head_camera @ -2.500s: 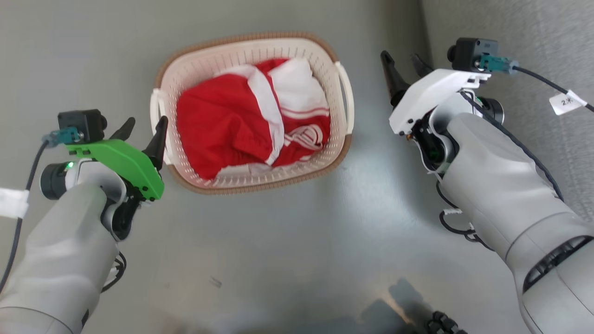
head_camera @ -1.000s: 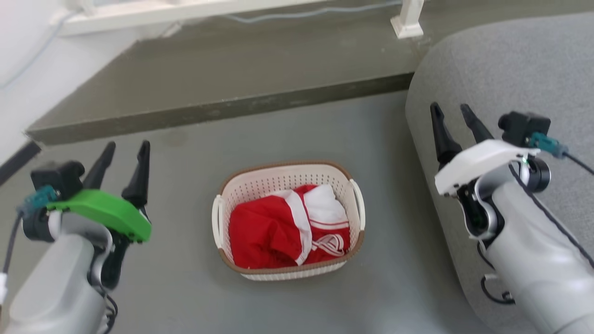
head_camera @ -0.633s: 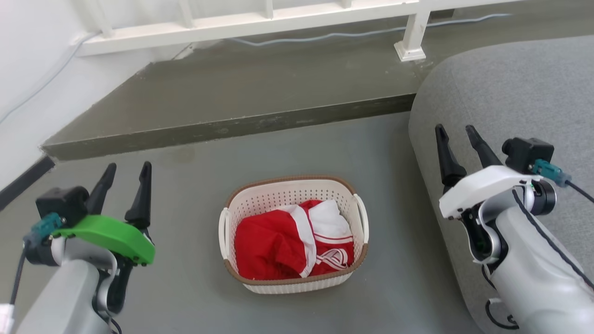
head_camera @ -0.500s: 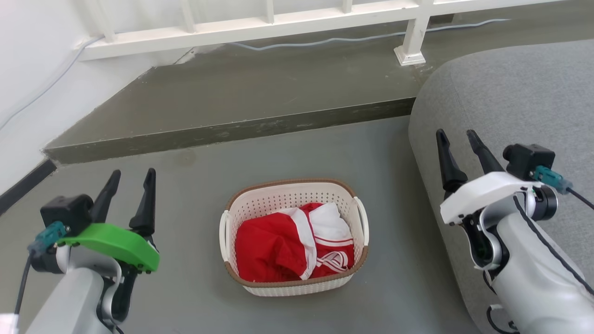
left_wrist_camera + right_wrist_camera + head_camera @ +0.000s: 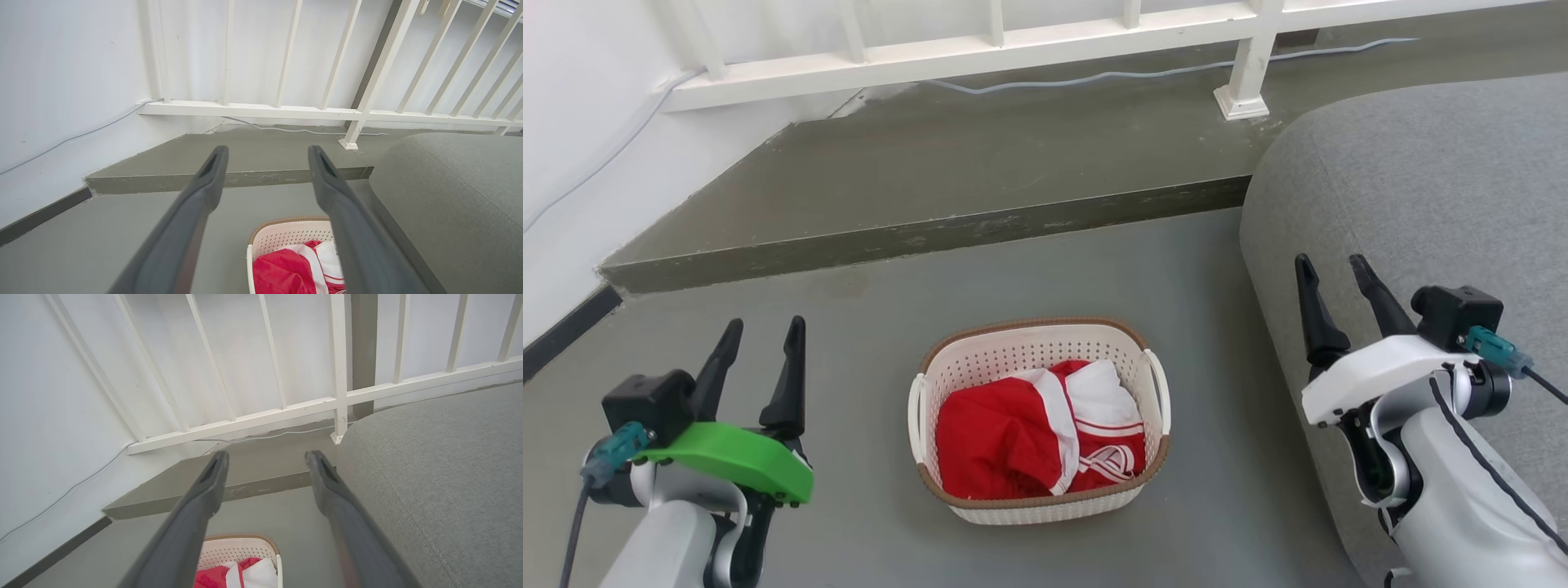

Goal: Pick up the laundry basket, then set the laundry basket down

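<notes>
The laundry basket (image 5: 1005, 359) stands on the grey floor in the middle of the head view, cream-white and perforated with a brown rim, holding red and white clothes (image 5: 1037, 429). My left gripper (image 5: 765, 335) hangs open well to its left, raised off the floor and holding nothing. My right gripper (image 5: 1331, 271) is open too, off to the right in front of the grey sofa. The basket (image 5: 286, 234) peeks in at the bottom of the left wrist view between my open left gripper (image 5: 267, 153), and at the bottom of the right wrist view the basket (image 5: 241, 547) lies below my open right gripper (image 5: 265, 457).
A grey upholstered sofa (image 5: 1421, 180) rises on the right, close to my right arm. Behind the basket a low concrete step (image 5: 931, 233) crosses the floor, with a white railing (image 5: 980, 49) and a thin cable (image 5: 1143, 73) beyond. A white wall (image 5: 572, 139) closes the left side.
The head camera rose and tilted up, so the basket looks smaller and the step and railing came into view. Both grippers stayed open and moved away from the basket handles.
</notes>
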Available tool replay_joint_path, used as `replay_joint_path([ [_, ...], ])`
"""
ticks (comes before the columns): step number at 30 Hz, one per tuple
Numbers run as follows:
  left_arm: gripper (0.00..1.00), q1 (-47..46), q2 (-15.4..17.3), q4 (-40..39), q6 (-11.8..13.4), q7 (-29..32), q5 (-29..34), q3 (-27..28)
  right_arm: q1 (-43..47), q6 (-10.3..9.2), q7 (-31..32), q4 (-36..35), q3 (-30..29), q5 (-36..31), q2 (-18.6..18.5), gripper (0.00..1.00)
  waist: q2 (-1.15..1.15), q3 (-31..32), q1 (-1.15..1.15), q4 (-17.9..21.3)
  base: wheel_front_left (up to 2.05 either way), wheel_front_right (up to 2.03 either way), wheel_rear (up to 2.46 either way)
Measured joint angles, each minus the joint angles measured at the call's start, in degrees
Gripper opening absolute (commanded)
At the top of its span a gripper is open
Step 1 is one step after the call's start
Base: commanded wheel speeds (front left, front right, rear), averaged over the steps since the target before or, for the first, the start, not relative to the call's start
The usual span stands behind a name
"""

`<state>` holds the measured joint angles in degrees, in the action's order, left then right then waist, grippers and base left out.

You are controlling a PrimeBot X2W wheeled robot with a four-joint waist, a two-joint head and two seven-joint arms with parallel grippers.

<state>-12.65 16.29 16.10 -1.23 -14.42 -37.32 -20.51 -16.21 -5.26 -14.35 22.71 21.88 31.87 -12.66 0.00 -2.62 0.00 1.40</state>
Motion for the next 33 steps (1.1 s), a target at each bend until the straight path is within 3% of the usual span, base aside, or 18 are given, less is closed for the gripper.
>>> replay_joint_path([
  [33,1.0,4.0,-1.8,-4.6,-0.1,0.0,4.2,3.8,3.8,-0.38,0.0,-3.9,-2.5,-4.1,1.2,1.0,0.0,-1.2,0.0,0.0,0.0,0.0,0.0],
])
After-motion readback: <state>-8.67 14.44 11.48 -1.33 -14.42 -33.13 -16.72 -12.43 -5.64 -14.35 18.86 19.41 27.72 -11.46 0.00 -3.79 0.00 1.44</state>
